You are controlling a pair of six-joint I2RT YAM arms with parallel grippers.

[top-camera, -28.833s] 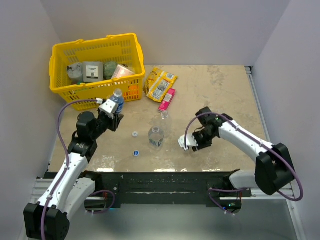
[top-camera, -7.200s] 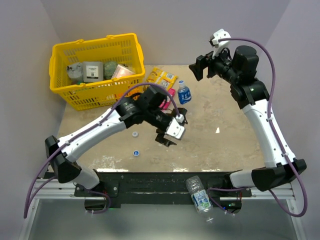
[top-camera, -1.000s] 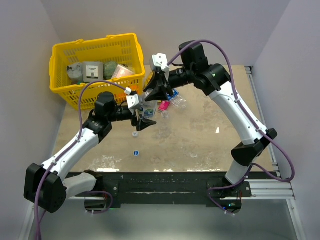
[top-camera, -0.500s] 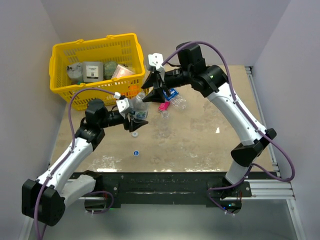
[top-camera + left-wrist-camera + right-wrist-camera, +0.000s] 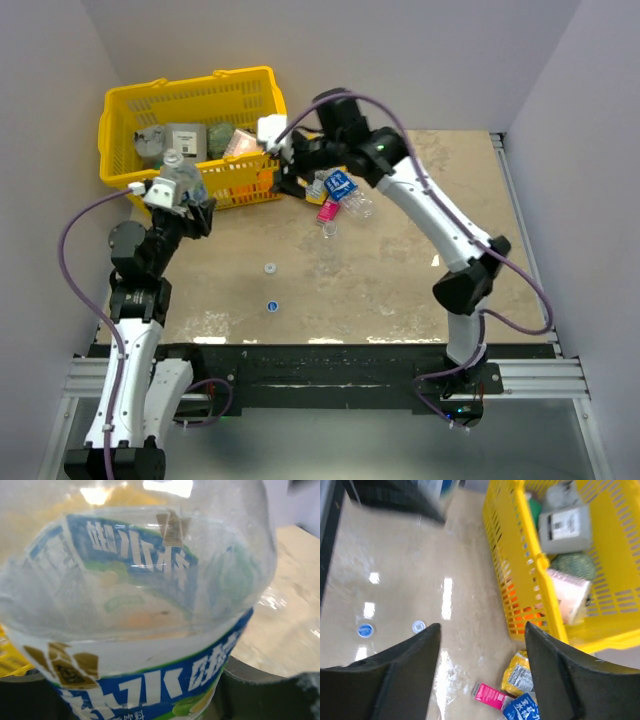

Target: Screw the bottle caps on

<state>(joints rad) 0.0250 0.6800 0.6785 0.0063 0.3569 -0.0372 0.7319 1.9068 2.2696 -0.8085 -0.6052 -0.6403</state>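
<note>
My left gripper (image 5: 190, 207) is shut on a clear bottle (image 5: 177, 178) with a blue-and-white label, held up in front of the yellow basket. In the left wrist view the bottle (image 5: 150, 605) fills the frame, and I cannot tell whether its neck has a cap. My right gripper (image 5: 285, 168) hangs open and empty near the basket's right corner, its fingers (image 5: 405, 675) spread wide over the table. A bottle with a dark blue label (image 5: 345, 190) lies on its side. A whitish cap (image 5: 270, 268) and a blue cap (image 5: 272, 305) lie loose on the table.
The yellow basket (image 5: 120, 105) with groceries stands at the back left. A yellow snack packet (image 5: 519, 675) and a pink packet (image 5: 328, 211) lie beside the lying bottle. A clear bottle stands upright just in front of them.
My left arm has swung back to the left, carrying the bottle from mid-table to the basket's front. My right gripper has opened and shifted left towards the basket.
</note>
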